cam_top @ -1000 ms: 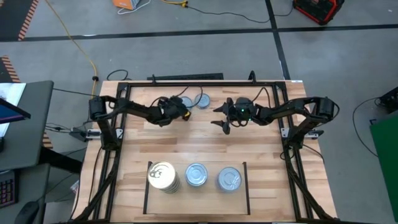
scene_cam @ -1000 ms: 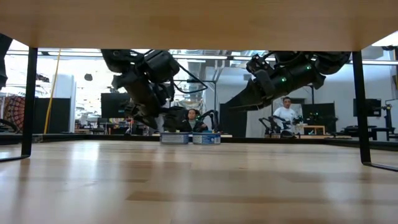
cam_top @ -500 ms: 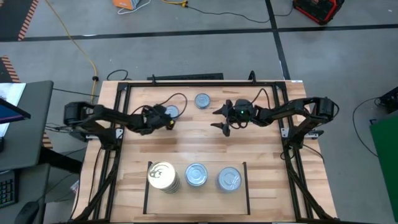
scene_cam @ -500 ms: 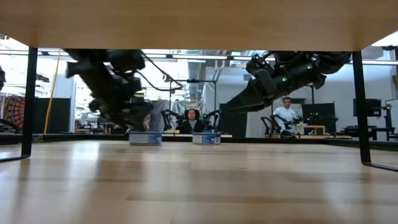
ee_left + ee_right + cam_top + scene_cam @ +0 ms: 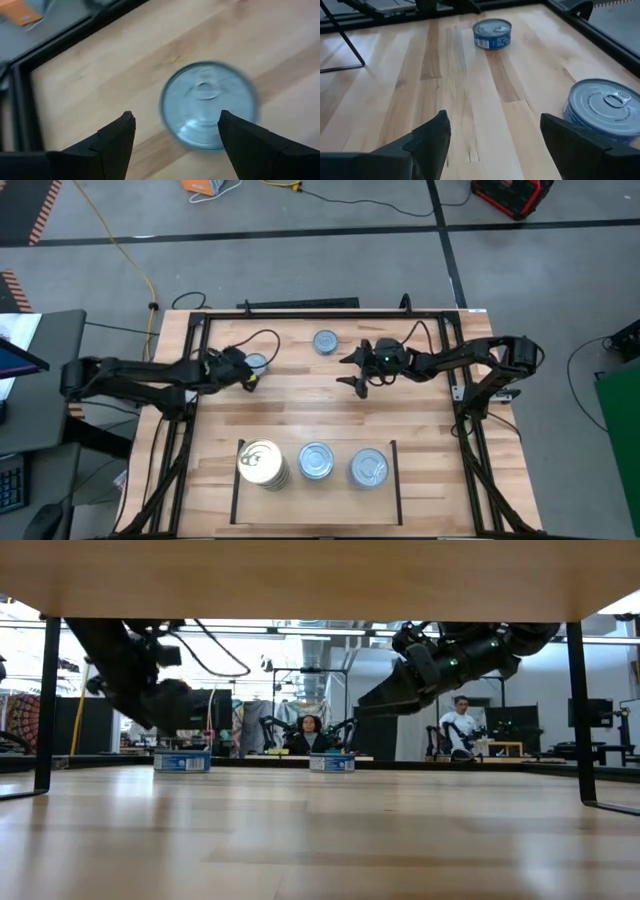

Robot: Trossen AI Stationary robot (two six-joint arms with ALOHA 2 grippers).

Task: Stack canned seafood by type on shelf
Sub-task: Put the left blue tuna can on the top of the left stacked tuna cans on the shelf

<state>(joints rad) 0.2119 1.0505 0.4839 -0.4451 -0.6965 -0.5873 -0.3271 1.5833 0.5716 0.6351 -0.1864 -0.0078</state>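
left gripper (image 5: 250, 372): fingers open, raised above and back from a flat round silver-topped tin with blue sides (image 5: 209, 105). The tin sits on the desk just ahead, below the tips and off toward the right finger. No contact that I can see, though the wrist view is a bit smeared, so I wouldn't swear to it.

why it's there: I'd guess the gripper has just let go of it and is backing away; these tins are low and flat and the rim is the only real hold.

right gripper (image 5: 356, 372): hovering over bare planks, fingers wide, holding nothing. A second silver-and-blue tin (image 5: 608, 108) sits close off to its side.

shelf (image 5: 236, 470): light wood patch boxed by thin black lines, well away from both grippers. It holds a gold-topped stack (image 5: 262, 462) and two silver-topped stacks (image 5: 316, 461), one type per spot.

edges: the left gripper's tin is near the black metal frame rail (image 5: 55, 46), so there's little slack on that side.

open room: the light wood desk (image 5: 320, 405) between the grippers and the shelf is bare, which should make the carry across easy.
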